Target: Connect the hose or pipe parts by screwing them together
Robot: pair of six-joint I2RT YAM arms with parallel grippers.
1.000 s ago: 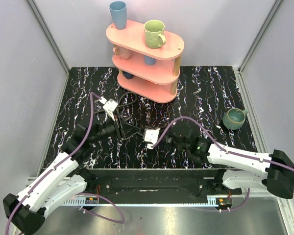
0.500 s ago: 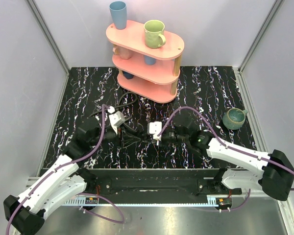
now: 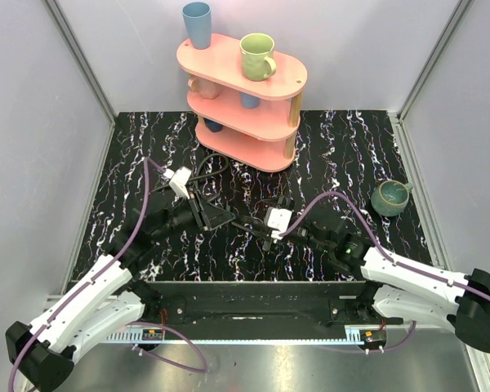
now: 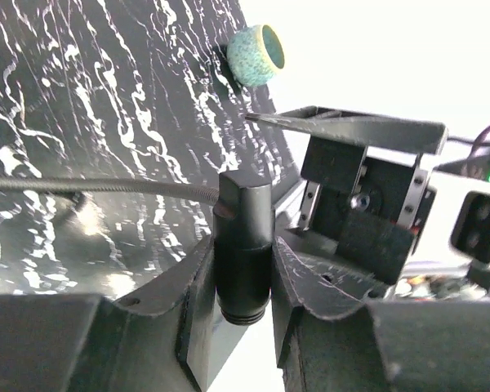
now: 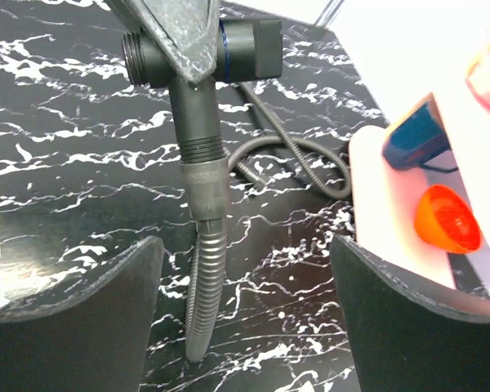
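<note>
On the black marbled table [image 3: 351, 139], left of centre in the top view, the left gripper [image 4: 241, 314] clamps the black threaded fitting [image 4: 243, 233] (its flexible hose [image 5: 198, 278] trailing below). The right gripper [image 5: 245, 310] is spread wide, holding nothing.

The 3-tier rack [image 3: 253, 106] stands at the middle of the bench's [image 3: 351, 155] far edge, 2 cups [image 3: 257, 55] on its top tier. A lone mug [image 3: 389, 198] sits by the right edge. The hose [image 5: 206, 278] runs from before the rack toward the bench's centre, where the left gripper [image 4: 242, 273] and right gripper [image 5: 243, 253] face each other across its end fitting [image 4: 243, 212]
</note>
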